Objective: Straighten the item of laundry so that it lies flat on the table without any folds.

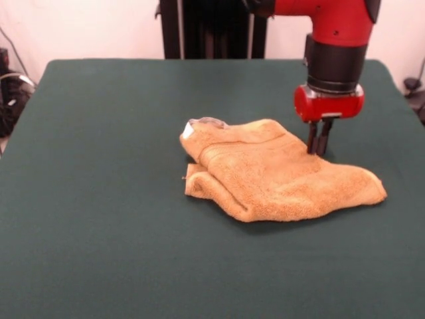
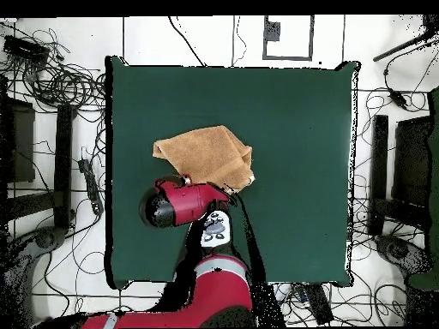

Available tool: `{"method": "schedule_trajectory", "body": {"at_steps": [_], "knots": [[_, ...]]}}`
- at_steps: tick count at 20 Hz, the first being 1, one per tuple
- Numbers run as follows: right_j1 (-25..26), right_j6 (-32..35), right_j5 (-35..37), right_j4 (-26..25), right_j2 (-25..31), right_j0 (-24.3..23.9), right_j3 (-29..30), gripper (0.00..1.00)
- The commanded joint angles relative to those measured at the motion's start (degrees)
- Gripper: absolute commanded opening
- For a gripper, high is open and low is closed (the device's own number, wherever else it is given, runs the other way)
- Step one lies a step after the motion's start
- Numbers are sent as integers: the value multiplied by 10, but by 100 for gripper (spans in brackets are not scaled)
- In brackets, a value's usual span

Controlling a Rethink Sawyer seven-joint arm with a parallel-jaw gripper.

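We see black pincer (image 1: 319, 150) pressed together, tips at far edge of folded orange-tan terry towel (image 1: 279, 176), over dark green cloth surface (image 1: 99, 199).

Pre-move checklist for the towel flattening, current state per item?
1. Towel flat: not ok, folded over itself in layers.
2. Pincer at the towel: ok, tips down at its far edge in the front view.
3. Pincer closed on cloth: cannot tell; fingers close together, grip not visible.
4. Table has room to spread: ok, bare green all round.
5. Towel inside table edges: ok.
6. White tag visible: ok, at one corner.
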Motion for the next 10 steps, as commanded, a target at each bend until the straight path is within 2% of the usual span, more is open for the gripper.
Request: {"method": "schedule_trajectory", "body": {"at_steps": [1,10], "knots": [[5,163,-5,68,27,48,63,0],[-27,180,-7,121,13,101,100,0]]}}
